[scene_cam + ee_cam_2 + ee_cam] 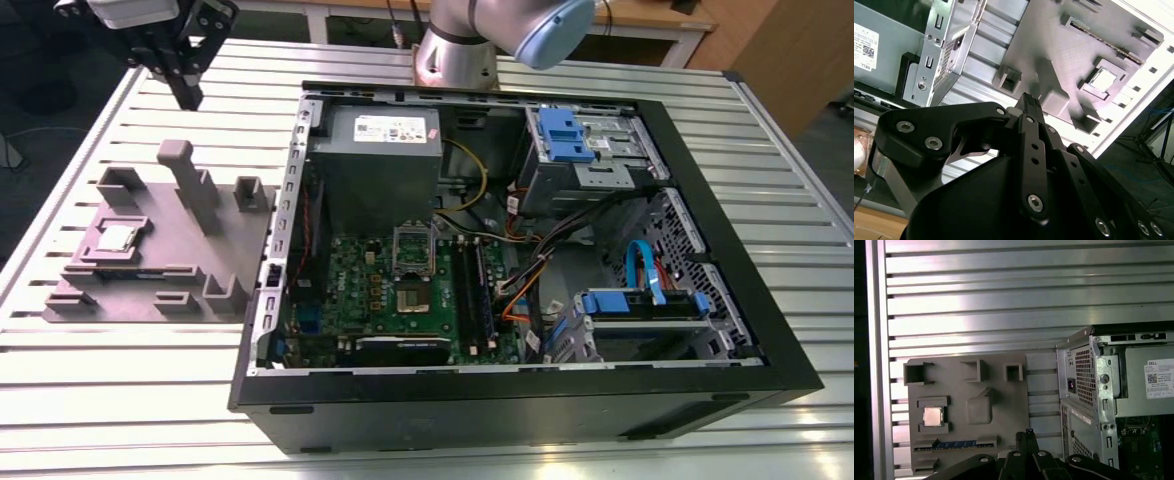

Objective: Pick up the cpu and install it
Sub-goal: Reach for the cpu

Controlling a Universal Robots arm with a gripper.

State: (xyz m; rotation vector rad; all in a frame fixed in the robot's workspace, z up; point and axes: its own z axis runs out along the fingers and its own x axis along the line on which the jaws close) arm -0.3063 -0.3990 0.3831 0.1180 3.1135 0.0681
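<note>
Progress stood at the start: the cpu (118, 238) lay in its square pocket on the holder (187, 250), not yet lifted, and nothing of the install was done. The tool (190, 98) hung in the air with its fingers together and nothing between them, and it touched nothing. The cpu sat below the tool and well apart from it, toward the holder's side away from the case (534, 400). Both the pick and the placing on the board (350, 270) were left to do, judging by how things lay.

In both wrist views the cpu (933, 416) showed as a small flat square, its silvery metal top edged by a thin pale rim. The holder was matte grey, apparently moulded or printed plastic, with raised blocks, one tall post and several open square pockets. A blue-edged strip (954, 444) lay in a long slot beside the cpu's pocket. The worktop (134, 380) was ribbed, shiny aluminium that caught the light in bands. The case was black outside and bare perforated steel inside, lying open on its side below and to one side of the tool. The tool's fingers (1030, 98) were black metal links held with bright screws.
</note>
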